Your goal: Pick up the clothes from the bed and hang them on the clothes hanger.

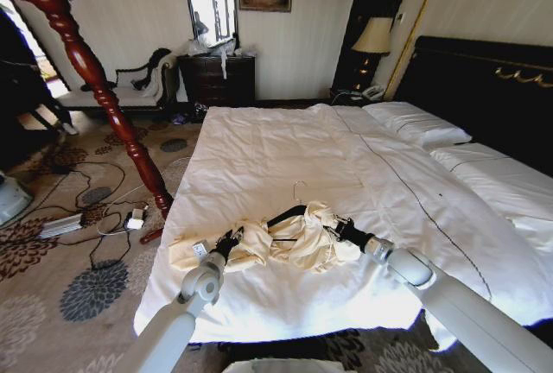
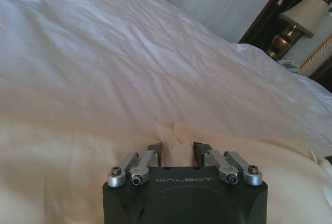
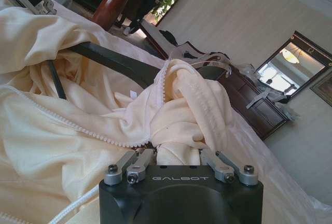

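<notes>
1. Your left arm reaches forward from the lower left of the head view, forearm angled up toward the bed (image 1: 285,144), with the left gripper (image 1: 232,239) low over the near part of the mattress. In its wrist view the left gripper's jaws are closing around a raised fold of the clothes (image 2: 174,143).
2. Your right arm comes in from the lower right, long and nearly straight, wrist pointing toward the robot's left. The right gripper (image 1: 339,230) sits at the bundle's right side; its jaws are closed on a bunched roll of the cream cloth (a zip edge runs along the fold beside it).
3. The clothes (image 1: 298,239) lie crumpled on the white bedding near the bed's foot edge, stretched between the two grippers.
4. The clothes hanger (image 1: 287,214) lies partly wrapped in the garment, one black arm poking out at the top, its thin metal hook resting on the sheet just beyond.
5. A red wooden coat stand (image 1: 95,79) leans beside the bed on your left.
</notes>
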Motion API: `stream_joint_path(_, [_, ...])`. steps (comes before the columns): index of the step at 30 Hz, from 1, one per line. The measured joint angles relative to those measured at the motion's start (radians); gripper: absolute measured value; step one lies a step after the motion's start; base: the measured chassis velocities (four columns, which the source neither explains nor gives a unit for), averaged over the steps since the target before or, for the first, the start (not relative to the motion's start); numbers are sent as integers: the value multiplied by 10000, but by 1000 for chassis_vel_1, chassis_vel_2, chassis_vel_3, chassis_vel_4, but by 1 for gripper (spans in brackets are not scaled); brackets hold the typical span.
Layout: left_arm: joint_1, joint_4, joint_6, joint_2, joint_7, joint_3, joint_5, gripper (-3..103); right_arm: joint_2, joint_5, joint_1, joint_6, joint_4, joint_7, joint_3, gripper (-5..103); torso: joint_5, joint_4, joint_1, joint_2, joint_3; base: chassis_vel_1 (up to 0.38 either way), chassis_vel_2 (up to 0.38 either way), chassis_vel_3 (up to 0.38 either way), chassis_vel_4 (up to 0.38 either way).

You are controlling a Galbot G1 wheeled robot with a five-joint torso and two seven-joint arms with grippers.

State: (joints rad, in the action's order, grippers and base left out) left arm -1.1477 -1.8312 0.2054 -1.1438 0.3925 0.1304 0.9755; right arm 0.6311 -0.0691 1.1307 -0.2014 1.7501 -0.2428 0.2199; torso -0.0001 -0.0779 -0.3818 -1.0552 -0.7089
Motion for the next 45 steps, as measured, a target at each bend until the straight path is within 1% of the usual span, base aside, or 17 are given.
stream_joint_path(3, [35,-150,-56,54,-69,85,17,26,34,0,2,-11,-32,1,0,25,0,0,0,0,0,0,0,0,0])
stream_joint_path(4, [60,-235,-83,102,-104,127,29,26,46,-1,6,-17,-46,3,0,25,0,0,-1,0,0,0,0,0,0])
stream_joint_path(6, [199,-560,-141,370,-217,249,105,15,65,-69,7,-24,-108,9,-12,25,-1,0,0,0,0,0,0,0,0])
stream_joint_path(7, [199,-560,-141,370,-217,249,105,15,65,-69,7,-24,-108,9,-12,25,-1,0,0,0,0,0,0,0,0])
stream_joint_path(9, [394,-832,-155,706,-315,326,177,4,48,-205,0,-24,-114,10,-35,25,1,0,0,0,0,0,0,0,0])
stream_joint_path(11, [665,-1132,-150,1110,-409,349,406,1,-6,-390,-22,-22,-91,8,-56,25,0,0,0,0,0,0,0,0,0])
stream_joint_path(13, [764,-1214,-144,1234,-439,354,501,1,-26,-467,-33,-19,-71,4,-64,25,0,0,0,0,0,0,0,0,0])
stream_joint_path(15, [1315,-1533,-108,1829,-640,331,970,0,-139,-918,-83,-1,48,-53,-88,25,1,0,0,0,0,0,0,0,0])
stream_joint_path(18, [2128,-1789,-106,2419,-838,231,1581,0,-349,-1845,-177,3,215,-174,-101,25,-1,-1,-1,0,0,0,0,0,0])
stream_joint_path(19, [2128,-1789,-106,2419,-838,231,1581,0,-349,-1845,-177,3,215,-174,-101,25,-1,-1,-1,0,0,0,0,0,0])
stream_joint_path(21, [2830,-1922,-114,2776,-926,176,2070,0,-524,-2478,-271,20,348,-196,-62,25,0,0,0,0,0,0,0,0,0])
stream_joint_path(24, [3868,-2094,-141,3252,-1076,134,2794,0,-762,-2893,-422,12,523,-204,127,25,0,-1,-1,0,0,0,0,0,0])
stream_joint_path(28, [4406,-2238,-142,3590,-1385,87,3161,0,-917,-3030,-509,14,645,-166,188,25,0,-1,-1,0,0,0,0,0,0])
stream_joint_path(32, [5142,-2763,-72,4120,-1927,-113,3804,0,-1080,-3125,-718,122,806,23,185,25,1,-1,0,0,0,0,0,0,0])
stream_joint_path(38, [4930,-3536,58,4370,-2108,-365,3945,0,-1141,-3341,-993,322,1021,292,70,25,1,0,-1,0,0,0,0,0,0])
stream_joint_path(41, [4298,-3917,138,4451,-2469,-558,3604,0,-1221,-3583,-1183,385,1227,440,-9,25,0,1,0,0,1,0,0,0,0])
stream_joint_path(45, [3920,-4031,158,4423,-2633,-764,3271,0,-1247,-3871,-1236,386,1447,569,-69,25,0,1,0,0,0,0,0,0,0])
